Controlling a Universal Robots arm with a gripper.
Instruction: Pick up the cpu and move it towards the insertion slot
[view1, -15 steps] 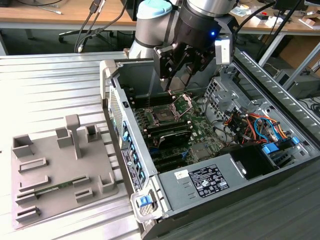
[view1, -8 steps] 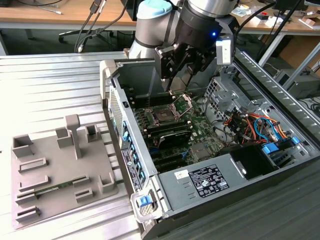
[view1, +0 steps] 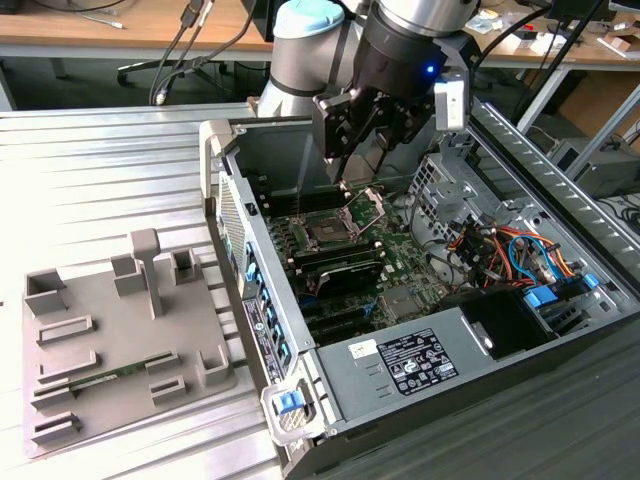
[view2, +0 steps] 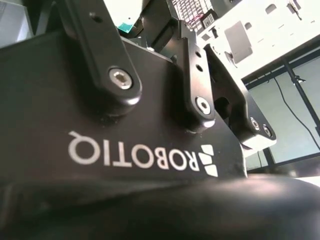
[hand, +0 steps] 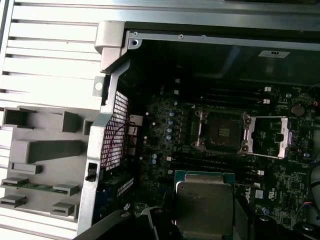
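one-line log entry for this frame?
phase: carry | gripper: shut on cpu | position: inside open case, above motherboard | insertion slot: open, empty, retaining plate flipped aside | cpu: not seated

Premises: a robotics or electronics laboratory. An open computer case (view1: 420, 300) lies on its side on a ribbed metal workbench (view1: 90, 170), motherboard (view1: 350, 250) exposed. Just beside the case, on the exterior view's left, sits a grey fixture plate (view1: 110, 340) with moulded holders. Behind the case stands a wooden desk (view1: 100, 30) with trailing black cables (view1: 180, 55); a chair base (view1: 160, 70) shows beneath it.
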